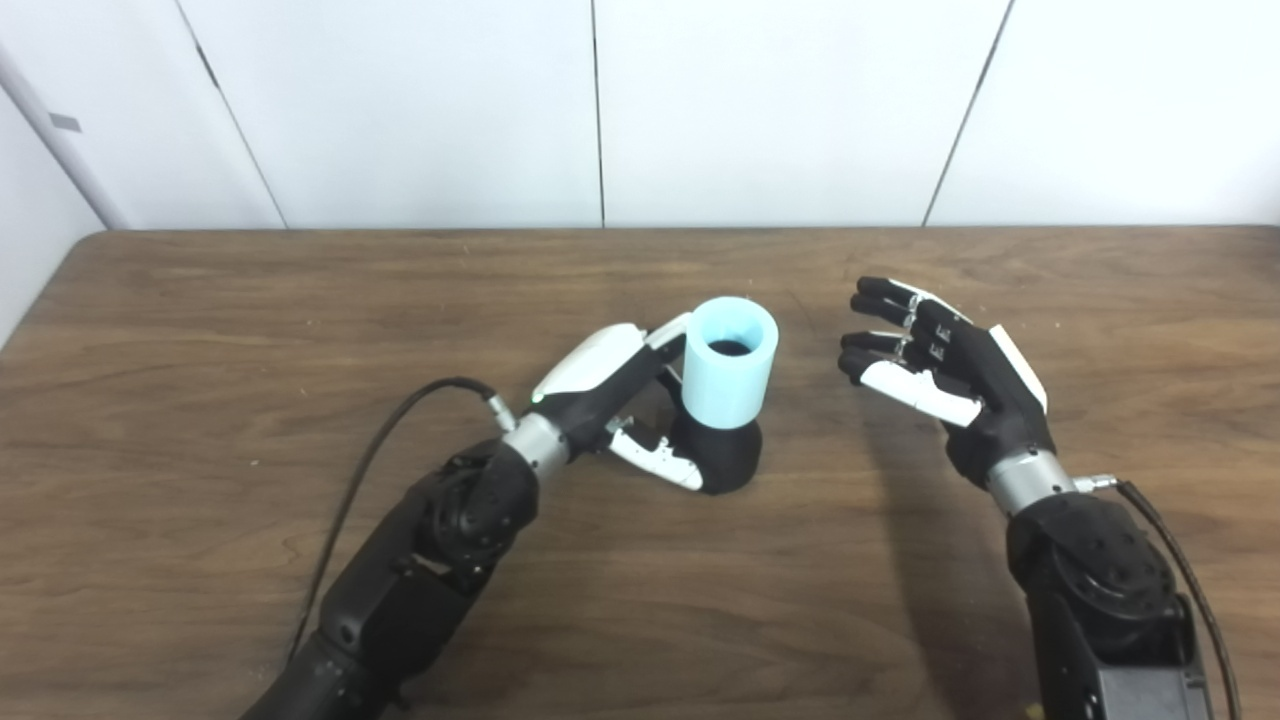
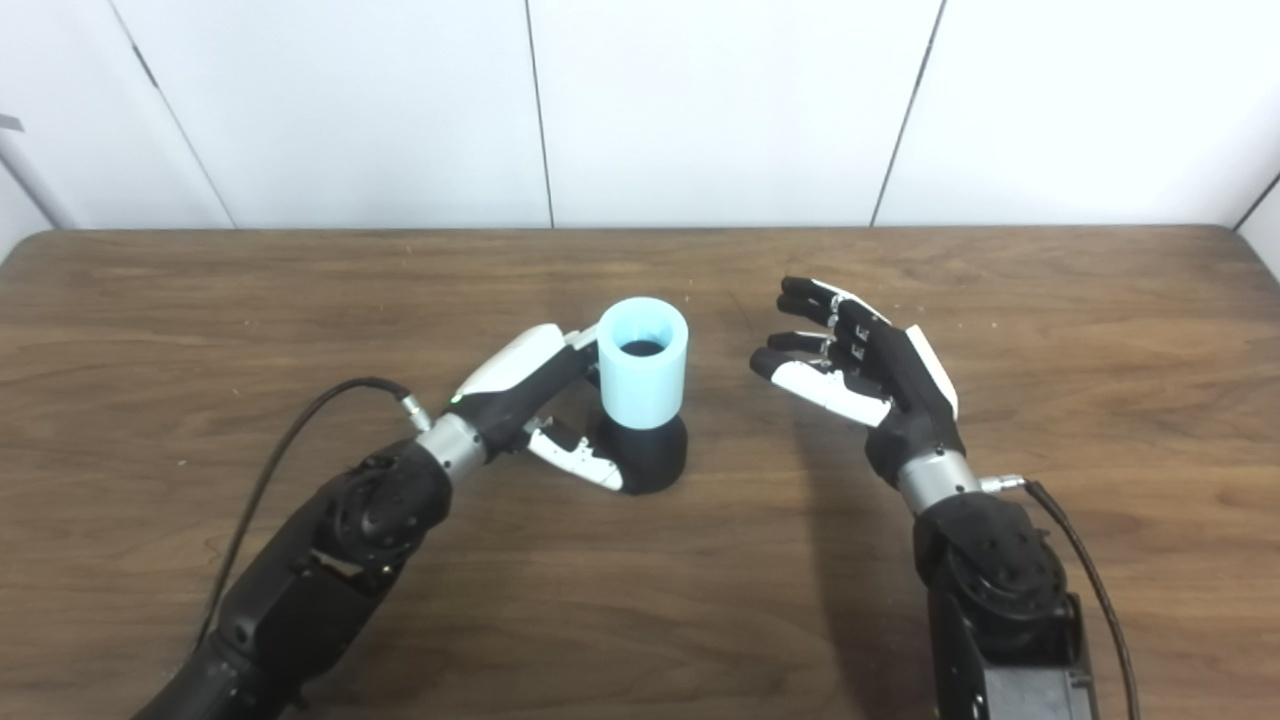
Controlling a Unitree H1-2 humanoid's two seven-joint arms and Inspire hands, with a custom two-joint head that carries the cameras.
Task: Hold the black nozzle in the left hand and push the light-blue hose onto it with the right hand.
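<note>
A wooden table (image 1: pixel 200 330) fills the scene, with a white panelled wall (image 1: pixel 780 110) behind its far edge. Near the table's middle stands the black nozzle (image 1: pixel 725 455), its wide base flat on the wood. The light-blue hose (image 1: pixel 730 365), a short open-topped tube, sits upright over the nozzle's upper part, and the nozzle's dark tip shows down inside the tube's mouth.

The left hand (image 1: pixel 610 400) lies against the nozzle's left side. Its fingers reach around behind the hose and its thumb rests against the nozzle's base from the front, but it is open, not clamped on the nozzle, though the far side of the hand is hidden.

The right hand (image 1: pixel 945 375) hangs in the air to the right of the nozzle, clear of the hose. Its fingers are spread apart, pointing towards the hose, and it holds nothing.

Judging from this, the joining looks done or very nearly so: the hose already covers the nozzle's neck. How firmly it is seated cannot be told. What may remain is a final press down, or simply drawing the open left hand away.

Bare wood surrounds the nozzle on every side. The table's far edge lies well beyond it, and the gap between the nozzle and the right hand is unobstructed.
</note>
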